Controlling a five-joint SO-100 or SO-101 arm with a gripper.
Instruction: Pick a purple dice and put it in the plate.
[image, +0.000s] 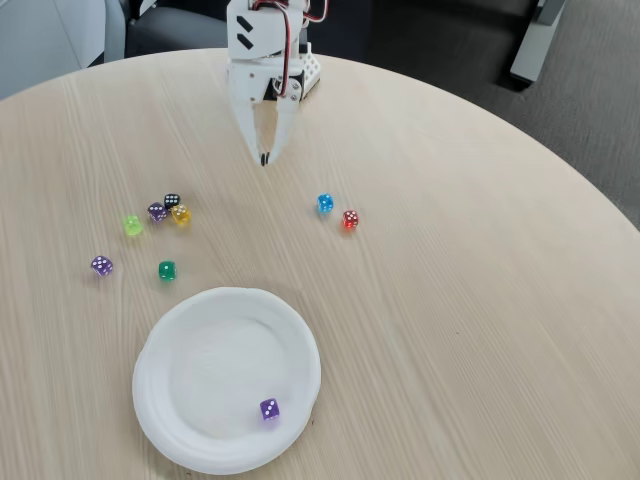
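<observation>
A violet purple dice (269, 409) with white pips lies inside the white paper plate (160, 395), near its lower right rim. A second violet die (101, 265) rests on the table to the plate's upper left. My white gripper (265, 158) hangs at the back of the table, fingers pointing down and tips together, holding nothing. It is far from both violet dice.
Loose dice lie on the round wooden table: a duller purple one (157, 211), black (172, 200), yellow (181, 214) and lime (132, 225) in a cluster at left, green (167, 270) below them, blue (325, 203) and red (350, 219) near the middle.
</observation>
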